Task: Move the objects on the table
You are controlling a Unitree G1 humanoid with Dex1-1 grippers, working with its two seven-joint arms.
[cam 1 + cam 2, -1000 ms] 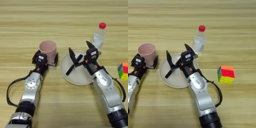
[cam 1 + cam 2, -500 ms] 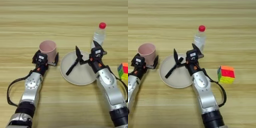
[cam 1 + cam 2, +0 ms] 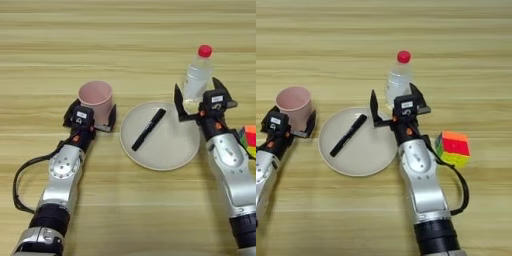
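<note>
At the left we find our left gripper [image 3: 90, 116] set about the base of the pale pink cup [image 3: 95, 98], its black fingers standing apart on either side of the cup wall; whether they press on it we cannot tell, and this arm sits just as it did a second ago. The cup stands upright on the wooden table [image 3: 125, 45], just left of the round cream plate [image 3: 165, 150].

On the plate lies the black pen [image 3: 148, 129], slanting from lower left to upper right. This is the change that matters: a second ago our right gripper was open above that pen, already on the plate, and now the pen rests flat in the dish with nothing touching it. We judge that piece of the task done.

Further right, our right gripper [image 3: 200, 97] has swung off the plate toward the clear water bottle [image 3: 198, 76] with the red cap. Its fingers are spread wide, one over the plate's right rim and the other beyond the bottle's base, so the bottle stands between them, not yet clamped. We take the bottle to be the next thing to move.

At the far right sits a coloured puzzle cube [image 3: 453, 148], untouched.
</note>
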